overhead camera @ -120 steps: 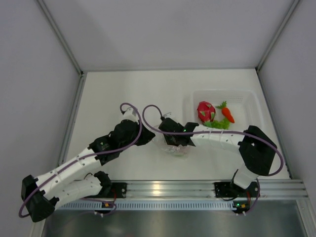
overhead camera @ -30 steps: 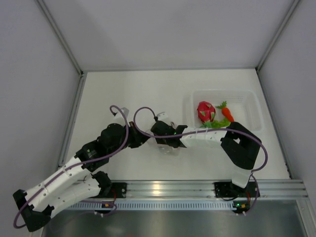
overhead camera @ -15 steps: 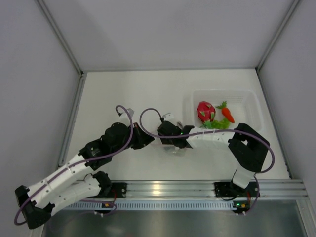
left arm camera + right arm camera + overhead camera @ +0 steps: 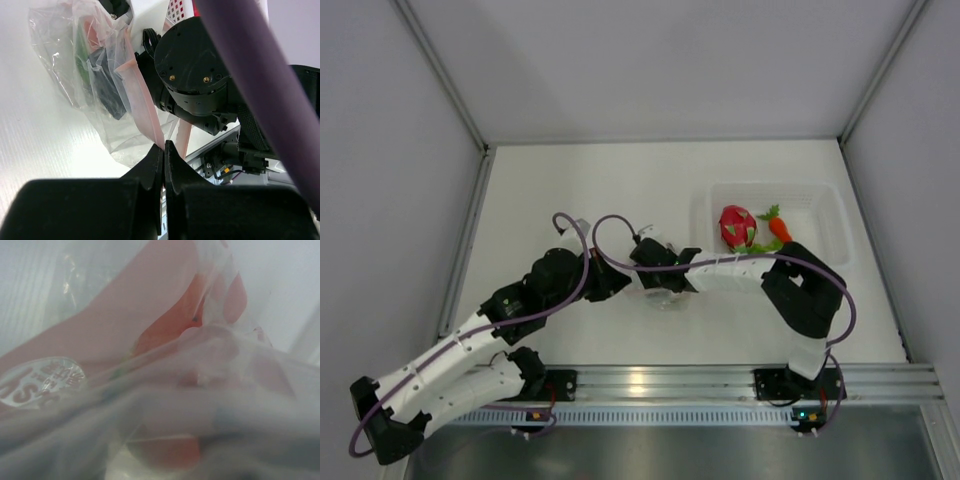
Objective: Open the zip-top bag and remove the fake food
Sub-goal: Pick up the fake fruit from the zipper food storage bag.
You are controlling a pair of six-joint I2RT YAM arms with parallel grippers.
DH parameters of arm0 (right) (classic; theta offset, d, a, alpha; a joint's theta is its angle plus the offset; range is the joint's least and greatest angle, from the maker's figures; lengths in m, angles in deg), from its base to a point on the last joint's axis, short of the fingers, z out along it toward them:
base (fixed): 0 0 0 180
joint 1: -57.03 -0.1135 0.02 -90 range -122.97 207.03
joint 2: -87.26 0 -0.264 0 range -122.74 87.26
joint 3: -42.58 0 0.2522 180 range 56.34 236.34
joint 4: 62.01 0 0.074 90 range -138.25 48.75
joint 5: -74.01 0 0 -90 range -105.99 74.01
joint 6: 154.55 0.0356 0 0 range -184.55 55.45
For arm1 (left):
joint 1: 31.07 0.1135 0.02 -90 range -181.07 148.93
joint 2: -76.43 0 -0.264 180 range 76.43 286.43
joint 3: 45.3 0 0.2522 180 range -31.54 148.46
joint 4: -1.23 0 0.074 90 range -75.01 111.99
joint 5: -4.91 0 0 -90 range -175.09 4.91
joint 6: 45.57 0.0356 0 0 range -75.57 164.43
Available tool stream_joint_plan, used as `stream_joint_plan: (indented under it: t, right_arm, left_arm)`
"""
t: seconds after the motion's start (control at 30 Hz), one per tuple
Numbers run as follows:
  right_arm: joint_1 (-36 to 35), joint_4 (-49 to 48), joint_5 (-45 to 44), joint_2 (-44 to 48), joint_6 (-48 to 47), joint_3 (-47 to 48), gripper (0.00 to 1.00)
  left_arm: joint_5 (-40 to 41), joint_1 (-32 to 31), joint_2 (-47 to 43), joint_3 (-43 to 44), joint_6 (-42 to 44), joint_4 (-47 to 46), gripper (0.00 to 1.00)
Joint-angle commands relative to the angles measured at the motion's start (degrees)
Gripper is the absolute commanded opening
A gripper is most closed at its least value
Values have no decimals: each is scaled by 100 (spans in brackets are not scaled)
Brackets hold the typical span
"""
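Left gripper (image 4: pixel 163 150) is clamped tight, its two black tips pressed together on the pinkish zip strip (image 4: pixel 142 100) at the corner of the zip-top bag (image 4: pixel 65 65). From above, that gripper (image 4: pixel 623 285) sits at the bag's left edge, with the bag (image 4: pixel 665 295) lying crumpled on the white table (image 4: pixel 600 190) in front of the two arms, between them.

The right gripper (image 4: pixel 658 272) comes in from the other side, nose down into the bag's mouth. In the left wrist view, one of its dark fingers (image 4: pixel 107 95) shows through the clear plastic, so it is inside. The right wrist view is nothing but film pressed against the lens, so although those jaws are spread partway, I cannot tell whether they have hold of anything.

Some fake food is in the bag: a red-orange piece (image 4: pixel 185 310) fills the right wrist view behind the wrinkles, and a green piece (image 4: pixel 80 60) shows through the side.

To the right, a clear tub (image 4: pixel 830 200) holds the magenta dragon fruit (image 4: pixel 736 226), an orange piece (image 4: pixel 780 231) just beside it, and green leaves (image 4: pixel 762 251) along the near side.
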Motion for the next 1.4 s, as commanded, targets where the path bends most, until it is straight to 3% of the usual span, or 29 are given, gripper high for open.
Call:
stream_joint_plan:
  t: [0.0, 0.43, 0.87, 1.13, 1.37]
  right_arm:
    - [285, 211, 98, -168, -72, -389, 47]
    - [268, -379, 695, 1634, -284, -899, 30]
    - [31, -880, 1267, 2716, 94, -1163, 29]
    - [-365, -309, 1320, 2786, 25, -662, 29]
    - [-567, -274, 1268, 3278, -73, -1056, 29]
  left_arm:
    - [-174, -18, -237, 100, 63, -296, 0]
    - [-68, -18, -176, 21, 72, -296, 0]
    - [29, -18, 140, 21, 125, -305, 0]
    - [20, -70, 158, 82, 257, -349, 0]
    - [792, -70, -158, -136, 195, -305, 0]
